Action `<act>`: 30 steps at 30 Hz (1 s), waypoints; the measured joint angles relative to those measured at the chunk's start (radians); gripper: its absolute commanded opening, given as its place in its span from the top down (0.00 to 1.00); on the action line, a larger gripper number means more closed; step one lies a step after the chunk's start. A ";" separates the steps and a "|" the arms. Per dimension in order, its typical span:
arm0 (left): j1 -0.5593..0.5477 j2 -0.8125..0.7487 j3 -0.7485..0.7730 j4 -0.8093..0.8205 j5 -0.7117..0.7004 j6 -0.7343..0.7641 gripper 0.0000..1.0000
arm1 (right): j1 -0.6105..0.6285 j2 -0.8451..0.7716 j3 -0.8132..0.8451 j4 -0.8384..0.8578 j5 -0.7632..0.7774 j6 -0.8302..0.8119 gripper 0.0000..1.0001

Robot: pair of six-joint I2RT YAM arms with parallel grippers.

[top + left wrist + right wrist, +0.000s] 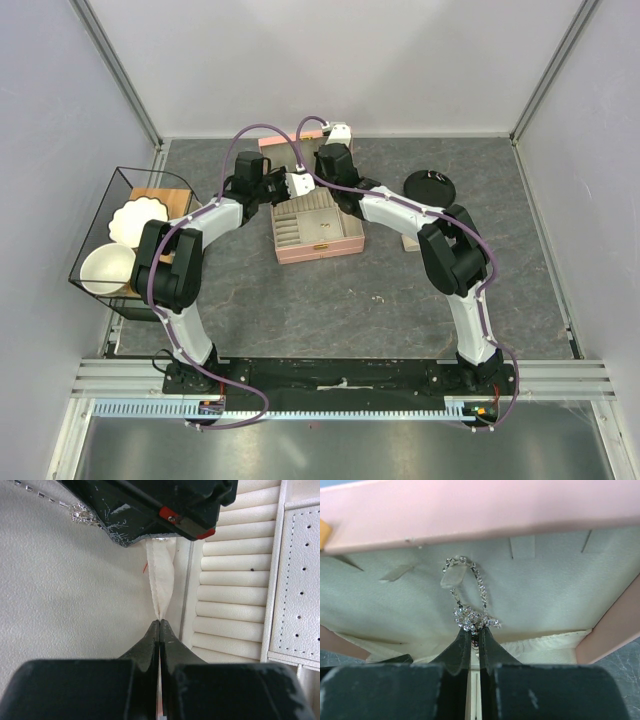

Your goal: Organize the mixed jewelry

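Note:
The pink jewelry box (345, 245) stands open mid-table, its lid (470, 515) upright at the back. My right gripper (475, 630) is shut on a sparkly silver chain (468, 616); the chain's loop (479, 582) hangs over a small tab on the lid's pale lining. My left gripper (160, 623) is shut on the edge of the pale fabric pocket on the lid's lining. The chain's cluster (82, 514) also shows in the left wrist view, beside the right gripper's black fingers (150, 510). Both grippers meet at the box's back middle (295, 180).
Cream ring rolls (235, 590) and a perforated earring panel (300, 580) lie in the box's base. A black wire basket (95, 215) with a bowl and a plate stands at the left. A round black disc (428, 186) and a beige pad (410, 242) lie to the right.

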 measured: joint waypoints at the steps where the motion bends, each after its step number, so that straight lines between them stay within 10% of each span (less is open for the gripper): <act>1: 0.000 0.000 0.002 -0.002 0.000 0.000 0.99 | 0.000 0.000 0.000 0.000 -0.002 0.002 1.00; 30: 0.001 0.011 0.046 -0.062 0.006 -0.003 0.99 | -0.005 -0.004 0.000 0.059 -0.105 0.109 1.00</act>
